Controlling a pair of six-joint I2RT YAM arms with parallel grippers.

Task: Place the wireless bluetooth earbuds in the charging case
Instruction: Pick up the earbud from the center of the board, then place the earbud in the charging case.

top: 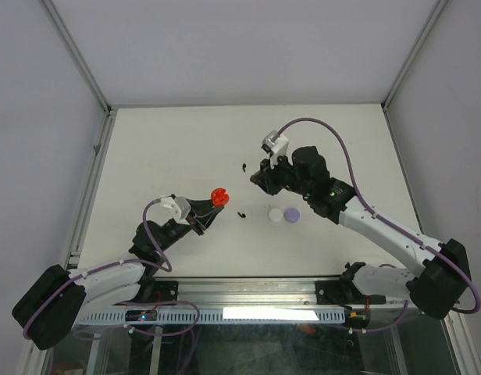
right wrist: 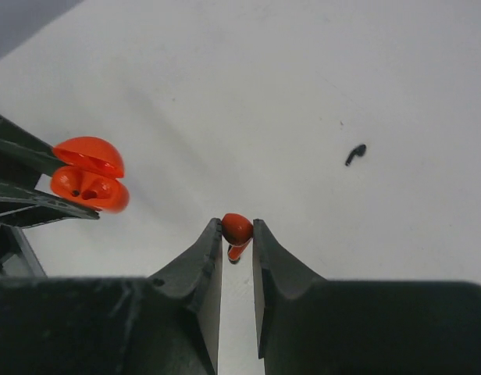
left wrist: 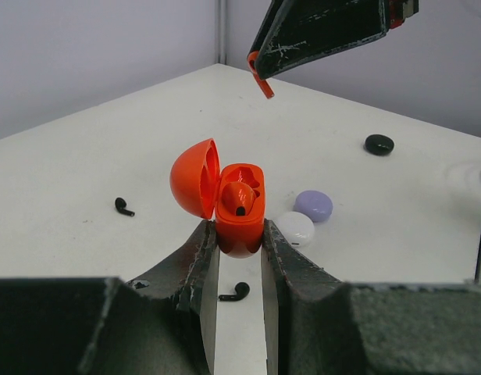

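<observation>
My left gripper [top: 212,205] is shut on an open red charging case [left wrist: 240,223] and holds it above the table, lid [left wrist: 194,178] tipped back to the left. One red earbud [left wrist: 239,197] sits in a case well. My right gripper [right wrist: 237,223] is shut on the other red earbud [right wrist: 237,230], stem hanging down. In the top view it [top: 255,180] hovers to the right of the case [top: 218,195] and a little beyond it. In the left wrist view the held earbud's stem [left wrist: 262,80] hangs above and behind the case.
A white case [top: 274,214] and a lilac case [top: 292,214] lie shut side by side mid-table. Two black earbuds [top: 240,215] [top: 244,166] lie loose on the table. A black case [left wrist: 379,144] lies further back, seen only in the left wrist view.
</observation>
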